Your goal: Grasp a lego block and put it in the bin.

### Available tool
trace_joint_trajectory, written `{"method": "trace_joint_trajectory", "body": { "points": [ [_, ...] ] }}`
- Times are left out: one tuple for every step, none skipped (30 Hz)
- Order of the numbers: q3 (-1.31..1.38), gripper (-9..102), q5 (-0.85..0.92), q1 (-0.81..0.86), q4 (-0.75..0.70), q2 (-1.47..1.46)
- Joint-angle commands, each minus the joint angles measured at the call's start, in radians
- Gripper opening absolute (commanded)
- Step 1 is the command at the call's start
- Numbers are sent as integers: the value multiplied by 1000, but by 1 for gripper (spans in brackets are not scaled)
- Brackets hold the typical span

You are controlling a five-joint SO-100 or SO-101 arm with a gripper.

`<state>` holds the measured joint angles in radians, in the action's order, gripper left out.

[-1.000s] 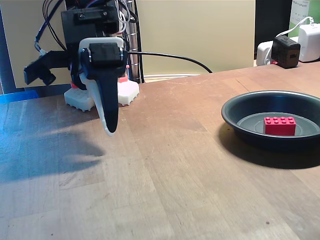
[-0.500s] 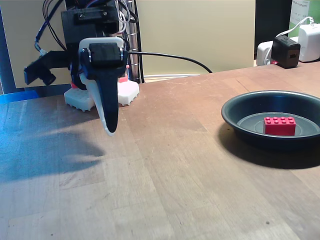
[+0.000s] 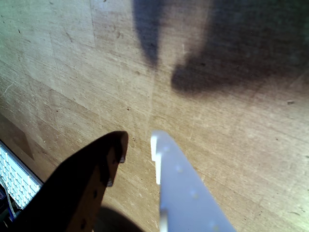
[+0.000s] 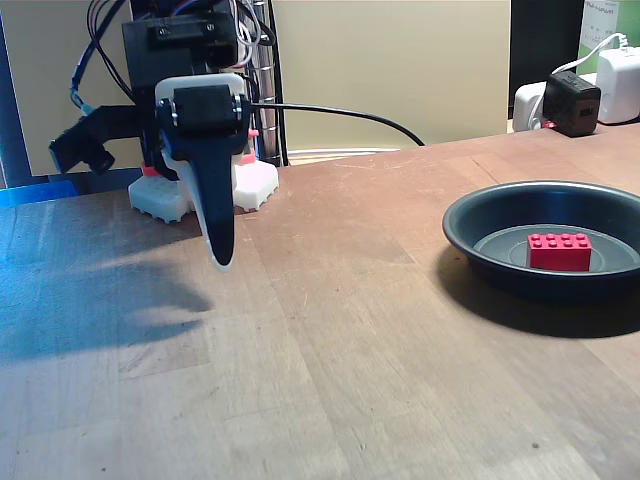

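Block already in the bin; the task looks done.

One red block (image 4: 559,251) lies flat on the bin (image 4: 470,225) floor, right of centre in the fixed view; one bin, one block, no other brick on the table (image 4: 330,350); nothing seems left but parking the arm. The gripper (image 4: 220,255) hangs over bare wood well to the left, apart from the bin; in the wrist view its tips (image 3: 137,145) stand slightly apart with nothing between them. Behind the bin sit two chargers, one black (image 4: 571,103), one white (image 4: 617,85).
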<state>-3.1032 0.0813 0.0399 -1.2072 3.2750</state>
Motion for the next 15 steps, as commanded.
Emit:
{"method": "trace_joint_trajectory", "body": {
  "points": [
    [-54, 0, 0, 6, 2, 37],
    [-54, 0, 2, 5, 2, 37],
    [-54, 0, 2, 3, 2, 37],
    [-54, 0, 2, 2, 2, 37],
    [-54, 0, 2, -3, 2, 37],
    [-54, 0, 2, -6, 2, 37],
    [-54, 0, 2, -8, 0, 37],
    [-54, 0, 2, -8, 0, 37],
    [-54, 0, 2, -8, 0, 37],
    [-54, 0, 2, -8, -2, 37],
    [-54, 0, 2, -8, -2, 37],
    [-54, 0, 2, -8, -2, 37],
    [-54, 0, 2, -8, -2, 37],
    [-54, 0, 2, -8, -2, 37],
    [-54, 0, 2, -8, -2, 37]
  ]
}}
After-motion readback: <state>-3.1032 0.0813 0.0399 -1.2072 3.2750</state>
